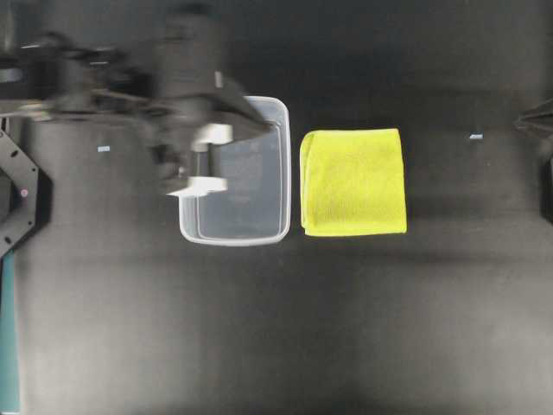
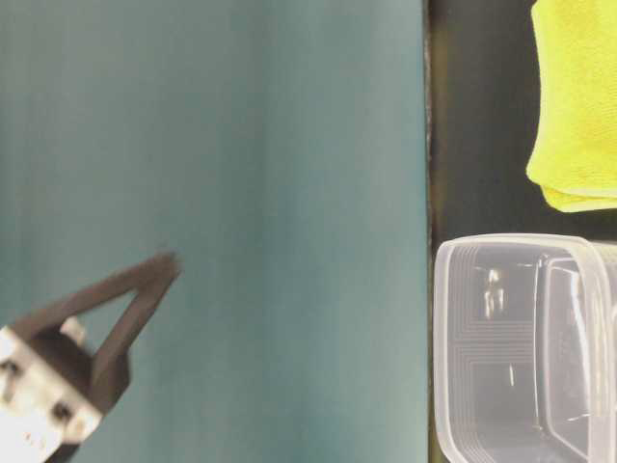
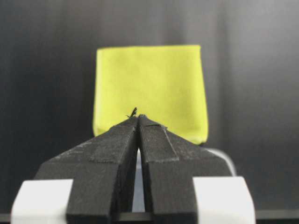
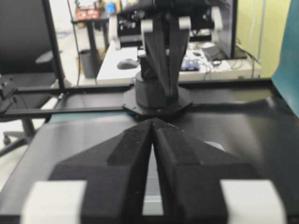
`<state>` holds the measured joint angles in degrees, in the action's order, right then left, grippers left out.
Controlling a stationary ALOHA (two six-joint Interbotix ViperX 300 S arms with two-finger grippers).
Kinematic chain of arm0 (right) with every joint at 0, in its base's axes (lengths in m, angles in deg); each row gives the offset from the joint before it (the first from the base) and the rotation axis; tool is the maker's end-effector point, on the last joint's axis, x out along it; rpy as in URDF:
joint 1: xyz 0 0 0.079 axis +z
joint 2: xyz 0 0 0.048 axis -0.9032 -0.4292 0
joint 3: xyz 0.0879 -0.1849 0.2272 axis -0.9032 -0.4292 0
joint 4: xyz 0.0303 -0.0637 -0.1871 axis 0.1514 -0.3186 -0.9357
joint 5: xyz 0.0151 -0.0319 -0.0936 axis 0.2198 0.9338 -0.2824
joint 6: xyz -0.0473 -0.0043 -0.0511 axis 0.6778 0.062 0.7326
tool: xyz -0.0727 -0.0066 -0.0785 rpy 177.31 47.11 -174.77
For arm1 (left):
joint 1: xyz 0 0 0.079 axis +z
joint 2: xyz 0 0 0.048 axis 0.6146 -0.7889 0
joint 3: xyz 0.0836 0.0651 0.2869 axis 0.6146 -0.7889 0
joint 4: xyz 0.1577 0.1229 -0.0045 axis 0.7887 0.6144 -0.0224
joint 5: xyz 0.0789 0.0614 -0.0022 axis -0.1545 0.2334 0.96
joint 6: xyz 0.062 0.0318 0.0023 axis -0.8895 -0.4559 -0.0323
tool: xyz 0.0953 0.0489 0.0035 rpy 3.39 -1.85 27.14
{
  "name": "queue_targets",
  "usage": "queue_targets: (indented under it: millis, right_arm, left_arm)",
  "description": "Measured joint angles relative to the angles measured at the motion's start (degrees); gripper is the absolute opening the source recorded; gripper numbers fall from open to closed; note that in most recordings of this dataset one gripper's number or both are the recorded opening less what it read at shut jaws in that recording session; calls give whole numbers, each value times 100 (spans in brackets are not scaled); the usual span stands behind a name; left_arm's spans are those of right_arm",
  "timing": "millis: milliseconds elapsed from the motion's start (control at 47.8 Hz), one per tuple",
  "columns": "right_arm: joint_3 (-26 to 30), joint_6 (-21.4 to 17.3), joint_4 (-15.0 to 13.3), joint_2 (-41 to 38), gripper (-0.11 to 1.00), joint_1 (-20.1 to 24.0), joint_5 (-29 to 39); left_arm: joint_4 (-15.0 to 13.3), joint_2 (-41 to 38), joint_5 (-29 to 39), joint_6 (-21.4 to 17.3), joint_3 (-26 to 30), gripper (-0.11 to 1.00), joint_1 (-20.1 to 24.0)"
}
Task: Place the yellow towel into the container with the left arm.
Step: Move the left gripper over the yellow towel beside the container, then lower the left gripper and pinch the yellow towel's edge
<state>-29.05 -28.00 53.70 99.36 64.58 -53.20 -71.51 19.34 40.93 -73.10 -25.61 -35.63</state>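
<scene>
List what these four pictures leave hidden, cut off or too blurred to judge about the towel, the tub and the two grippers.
- Container: overhead, its left part is hidden under the blurred left gripper.
- Yellow towel: table-level view, cut off by the top and right edges.
- Right gripper: overhead, only a dark tip shows at the right edge.
- Container's contents: in the left wrist view the fingers hide it.

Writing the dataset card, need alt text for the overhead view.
A folded yellow towel lies flat on a black table, just right of an empty clear container, not touching it. The left arm reaches over the container's left side, motion-blurred, left gripper shut.
</scene>
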Motion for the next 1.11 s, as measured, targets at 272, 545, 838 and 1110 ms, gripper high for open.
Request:
queue_targets:
  millis: [272,545,838,1110]
  right_arm:
    - [0,-290,44,149,76,-9,105]
    - [0,-483,53,378,81,-26,105]
    - [0,-527,62,606,81,-35,114]
    - [9,-545,62,642,81,-44,105]
  left_arm:
    - [0,-1371,1283,-70,1529,14,44]
    - [0,-2224,1494,-79,2188,86,97]
    - [0,-3357,1485,-167,2355,90,97]
    - [9,-4157,1327,-334,2593,90,105]
